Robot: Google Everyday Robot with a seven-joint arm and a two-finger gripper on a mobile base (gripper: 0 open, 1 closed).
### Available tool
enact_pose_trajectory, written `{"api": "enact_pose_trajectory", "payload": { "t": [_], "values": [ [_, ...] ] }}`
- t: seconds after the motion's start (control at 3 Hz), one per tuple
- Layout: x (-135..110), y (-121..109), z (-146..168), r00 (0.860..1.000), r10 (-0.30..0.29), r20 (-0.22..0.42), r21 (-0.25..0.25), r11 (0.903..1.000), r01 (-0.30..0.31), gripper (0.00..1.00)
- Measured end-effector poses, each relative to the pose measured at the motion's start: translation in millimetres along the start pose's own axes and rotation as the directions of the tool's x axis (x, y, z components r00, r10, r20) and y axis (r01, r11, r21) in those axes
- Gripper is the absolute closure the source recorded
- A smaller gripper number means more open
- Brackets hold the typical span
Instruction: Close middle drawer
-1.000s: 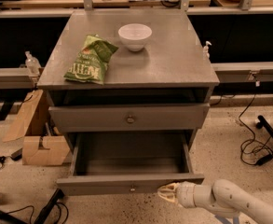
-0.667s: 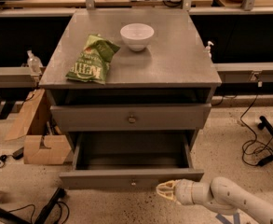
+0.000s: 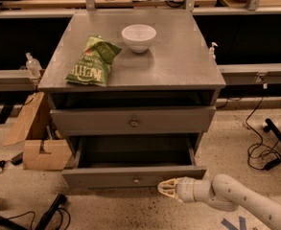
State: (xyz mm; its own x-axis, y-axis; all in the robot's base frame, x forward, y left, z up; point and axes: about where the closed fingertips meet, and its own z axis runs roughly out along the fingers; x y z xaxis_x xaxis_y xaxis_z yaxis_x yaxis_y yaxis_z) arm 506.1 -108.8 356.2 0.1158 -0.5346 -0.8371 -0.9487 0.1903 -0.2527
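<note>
The middle drawer (image 3: 106, 177) stands pulled out of the grey cabinet, showing its deep plain grey box and a low front panel with a small brass knob (image 3: 136, 180). My gripper (image 3: 166, 188), cream-coloured, is in front of the right half of that panel, right of the knob and at the panel's lower edge. It looks to be against the panel. The arm comes in from the lower right.
Above is a taller-fronted grey drawer (image 3: 178, 120) with a like knob. On the cabinet top (image 3: 183, 61) lie a green chip bag (image 3: 93, 61) and a white bowl (image 3: 139, 37). A cardboard box (image 3: 37, 145) stands left of the cabinet; cables lie on the floor to the right.
The gripper has moved toward the cabinet, and the middle drawer's front panel has gone back with it, so less of the drawer box shows.
</note>
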Motion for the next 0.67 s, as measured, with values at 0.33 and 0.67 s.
{"api": "enact_pose_trajectory", "payload": {
  "t": [0.33, 0.67],
  "values": [
    [0.3, -29.8, 16.8, 1.0, -0.019, 0.013, 0.002, 0.9998, 0.019, 1.0],
    [0.3, -29.8, 16.8, 1.0, -0.019, 0.013, 0.002, 0.9998, 0.019, 1.0]
  ]
}}
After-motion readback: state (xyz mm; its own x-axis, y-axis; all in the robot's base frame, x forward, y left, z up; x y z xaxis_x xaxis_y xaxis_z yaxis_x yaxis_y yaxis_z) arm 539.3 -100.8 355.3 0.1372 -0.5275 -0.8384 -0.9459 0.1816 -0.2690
